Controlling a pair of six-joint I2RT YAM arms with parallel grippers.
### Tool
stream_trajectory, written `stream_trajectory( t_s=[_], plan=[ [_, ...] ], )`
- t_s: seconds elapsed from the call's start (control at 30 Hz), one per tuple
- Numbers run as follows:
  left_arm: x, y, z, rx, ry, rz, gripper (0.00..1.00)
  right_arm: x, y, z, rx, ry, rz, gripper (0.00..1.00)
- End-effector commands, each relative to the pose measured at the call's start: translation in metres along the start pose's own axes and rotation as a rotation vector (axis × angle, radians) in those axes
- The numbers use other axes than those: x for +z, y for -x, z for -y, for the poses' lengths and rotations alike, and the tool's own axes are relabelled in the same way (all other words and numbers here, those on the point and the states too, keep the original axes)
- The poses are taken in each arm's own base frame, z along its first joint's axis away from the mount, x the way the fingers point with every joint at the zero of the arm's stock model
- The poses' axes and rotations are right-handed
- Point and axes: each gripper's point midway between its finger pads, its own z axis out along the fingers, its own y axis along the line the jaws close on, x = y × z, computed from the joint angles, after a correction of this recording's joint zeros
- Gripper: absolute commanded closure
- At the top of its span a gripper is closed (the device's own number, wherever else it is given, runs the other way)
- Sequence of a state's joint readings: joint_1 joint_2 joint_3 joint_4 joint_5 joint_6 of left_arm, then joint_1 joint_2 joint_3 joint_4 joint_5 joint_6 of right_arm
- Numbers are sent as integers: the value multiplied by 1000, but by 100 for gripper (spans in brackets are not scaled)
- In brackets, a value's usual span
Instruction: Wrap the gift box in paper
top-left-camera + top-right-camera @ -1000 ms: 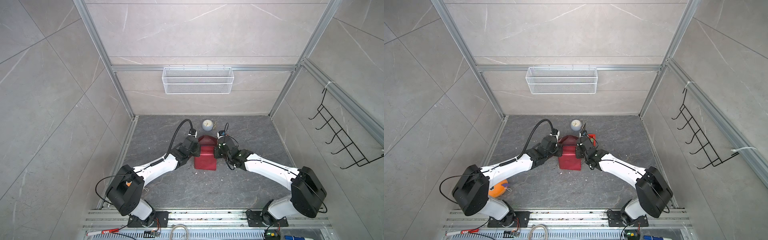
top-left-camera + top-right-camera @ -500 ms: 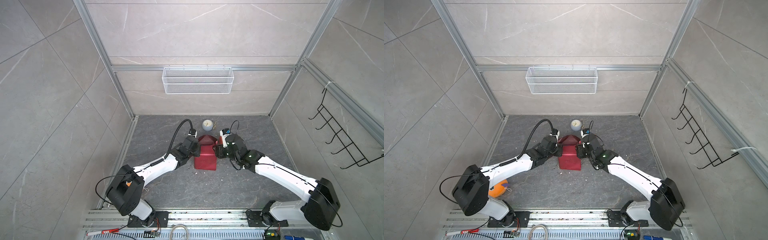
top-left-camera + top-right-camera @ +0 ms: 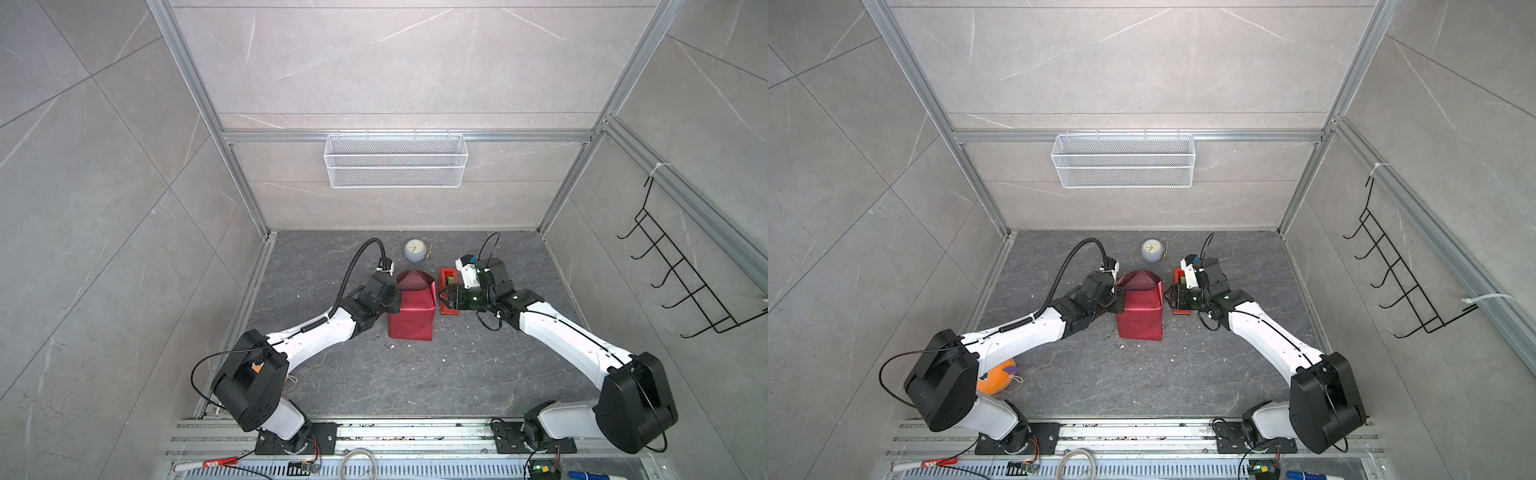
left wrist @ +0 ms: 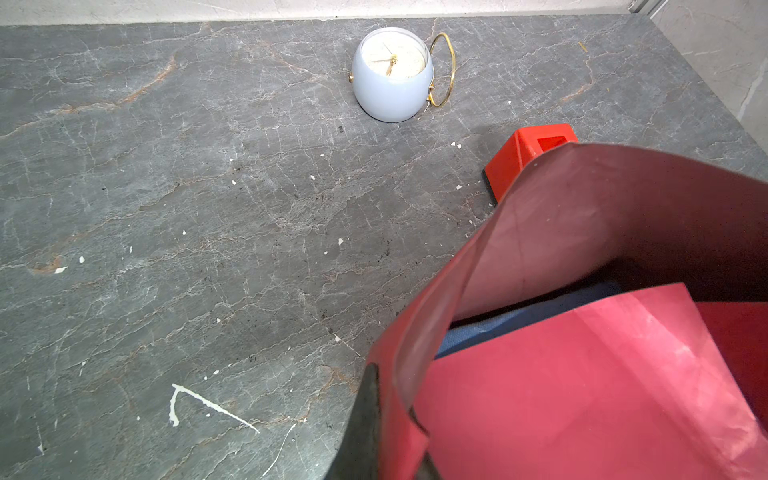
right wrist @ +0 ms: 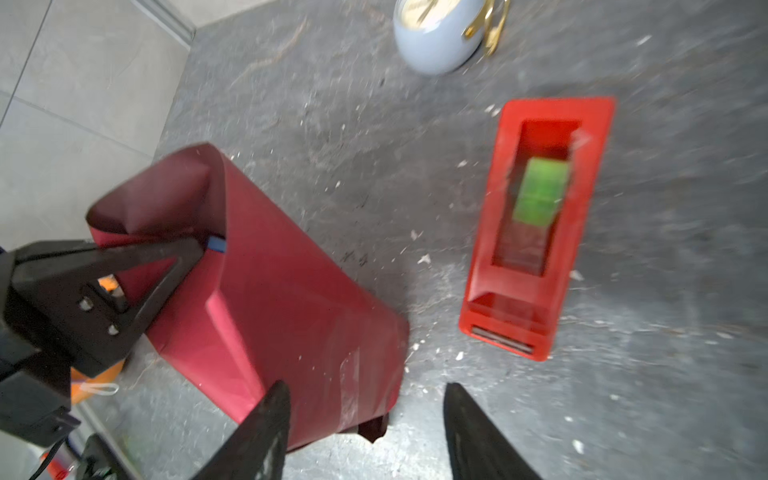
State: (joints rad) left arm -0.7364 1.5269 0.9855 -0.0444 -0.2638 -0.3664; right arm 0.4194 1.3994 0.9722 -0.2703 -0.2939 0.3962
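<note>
- The box lies in the middle of the table, almost all covered by the paper. Only a blue corner shows at the open far end.
- The left gripper is clenched on the paper's side fold at that end.
- The right gripper is released and empty, between the box and the dispenser.
- I judge the step is to fold the paper's right side at the open far end: bring the right gripper back to the paper.
- The left grip must not loosen, or the fold probably opens.
- The dispenser is light and may slide.
</note>
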Motion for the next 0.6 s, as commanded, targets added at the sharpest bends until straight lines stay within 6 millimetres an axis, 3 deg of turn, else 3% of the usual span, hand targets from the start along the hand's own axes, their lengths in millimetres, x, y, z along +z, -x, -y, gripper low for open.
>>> stream_trajectory(
  t_s=[0.0,0.57],
  plan=[
    [-9,12,6,-6,-17,36,100,6,9,-19,3,100,10,40],
    [-9,11,6,-3,-22,37,100,41,9,-21,25,113,-28,40]
  ],
)
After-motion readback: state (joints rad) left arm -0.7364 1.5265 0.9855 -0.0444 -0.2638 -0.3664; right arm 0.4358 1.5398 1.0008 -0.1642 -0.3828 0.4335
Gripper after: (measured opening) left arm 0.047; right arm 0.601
